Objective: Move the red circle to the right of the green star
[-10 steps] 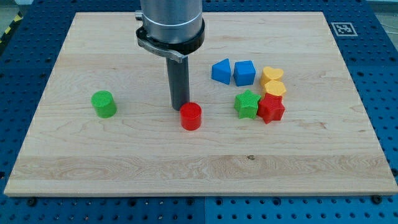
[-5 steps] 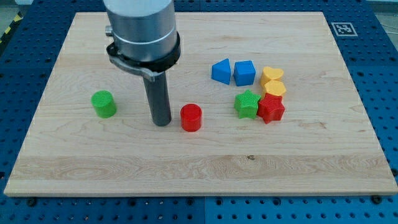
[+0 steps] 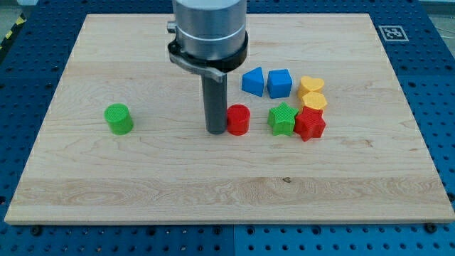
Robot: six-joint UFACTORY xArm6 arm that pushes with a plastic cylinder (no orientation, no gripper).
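The red circle (image 3: 238,119) stands on the wooden board, to the left of the green star (image 3: 283,119) with a small gap between them. My tip (image 3: 216,131) touches the red circle's left side. The rod rises from there to the arm's grey body at the view's top. A red star (image 3: 310,124) sits tight against the green star's right side.
Two blue blocks (image 3: 252,81) (image 3: 279,83) lie above the green star. A yellow heart (image 3: 311,86) and a yellow block (image 3: 314,101) lie above the red star. A green cylinder (image 3: 118,119) stands alone at the view's left.
My tip swung to the left of the red circle, then pushed it right and slightly up, closer to the green star.
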